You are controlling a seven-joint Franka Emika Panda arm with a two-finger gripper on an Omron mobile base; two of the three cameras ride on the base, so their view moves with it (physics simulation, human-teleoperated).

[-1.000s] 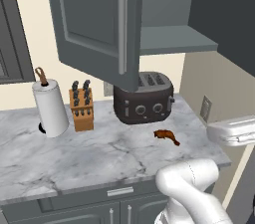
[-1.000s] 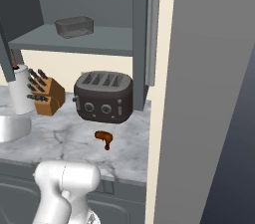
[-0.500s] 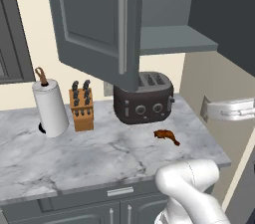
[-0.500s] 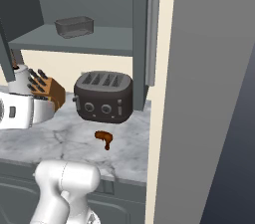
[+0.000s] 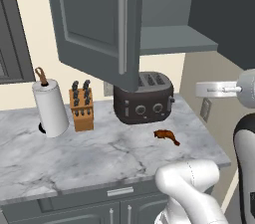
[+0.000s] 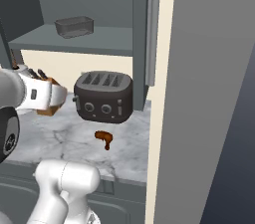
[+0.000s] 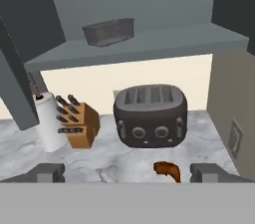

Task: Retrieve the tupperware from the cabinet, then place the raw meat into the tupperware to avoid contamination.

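The cabinet (image 5: 99,24) hangs over the counter with its door swung open. On its grey shelf (image 7: 149,45) sits the tupperware (image 7: 109,31), a small translucent dark-grey tub, also seen in the right base view (image 6: 74,26). The raw meat (image 5: 167,136), a reddish-brown drumstick, lies on the marble counter in front of the toaster (image 5: 144,98). My gripper (image 7: 129,173) is open with nothing between its fingertips (image 7: 47,172). It hovers out from the counter, above counter height and below the shelf, facing the toaster and cabinet. In the left base view the gripper (image 5: 201,89) hangs at the right.
A knife block (image 5: 82,106) and a paper towel roll (image 5: 50,108) stand left of the toaster. A tall panel (image 6: 209,93) rises on the right of the counter. The open cabinet door (image 6: 144,34) juts forward over the toaster.
My hand has risen from about counter height to well above the counter, still at the right side. The jaws stay wide. Nothing on the counter or shelf has moved.
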